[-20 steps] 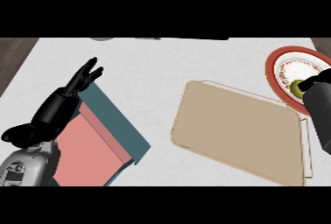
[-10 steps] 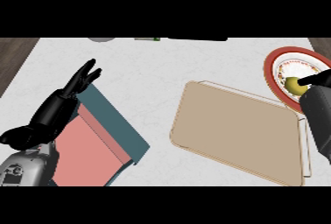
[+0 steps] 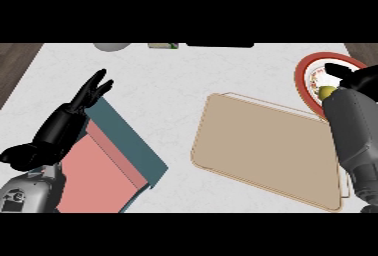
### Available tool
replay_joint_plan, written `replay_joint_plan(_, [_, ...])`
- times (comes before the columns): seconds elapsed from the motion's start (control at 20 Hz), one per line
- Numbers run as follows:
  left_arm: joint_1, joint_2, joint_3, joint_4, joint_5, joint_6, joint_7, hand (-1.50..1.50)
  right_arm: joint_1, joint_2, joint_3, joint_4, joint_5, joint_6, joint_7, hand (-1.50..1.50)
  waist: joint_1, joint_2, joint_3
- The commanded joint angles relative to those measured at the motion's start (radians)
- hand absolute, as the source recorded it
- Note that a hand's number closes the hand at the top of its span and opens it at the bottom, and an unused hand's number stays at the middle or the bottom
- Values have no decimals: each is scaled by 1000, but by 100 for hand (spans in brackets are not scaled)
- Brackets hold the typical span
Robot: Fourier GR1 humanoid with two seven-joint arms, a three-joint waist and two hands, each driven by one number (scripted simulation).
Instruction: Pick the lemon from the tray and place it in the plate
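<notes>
As the lemon (image 3: 327,91) sits in the plate (image 3: 300,79), upper right, against the right robot hand (image 3: 359,80) (grasp indiscernible), placing probably is already done.

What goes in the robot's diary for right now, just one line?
lemon: off tray, in plate | right hand: beside lemon, grip unclear | left hand: open, resting at left

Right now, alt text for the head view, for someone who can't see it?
The right hand is over the red-rimmed plate at upper right, the lemon showing beside it, within the plate's outline. The tan tray lies mid-counter; the left hand rests open at left over a teal-and-pink box.
</notes>
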Motion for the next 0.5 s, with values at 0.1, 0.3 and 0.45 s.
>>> replay_joint_plan(0.1, [24, 12, 14, -24, 5, -4, 38, 0, 62, 126, 33, -175, -205, -220, -152, -150, -32, -15, -2])
replay_joint_plan(0.3, [42, -6, 11, 24, -32, 16, -32, 0, 187, 198, 137, -394, -328, -166, -227, -150, -54, -19, -5])
replay_joint_plan(0.45, [33, 22, 65, 69, 3, -14, -71, 0, 325, 217, 206, -586, -393, -103, -243, -150, -60, -19, -6])
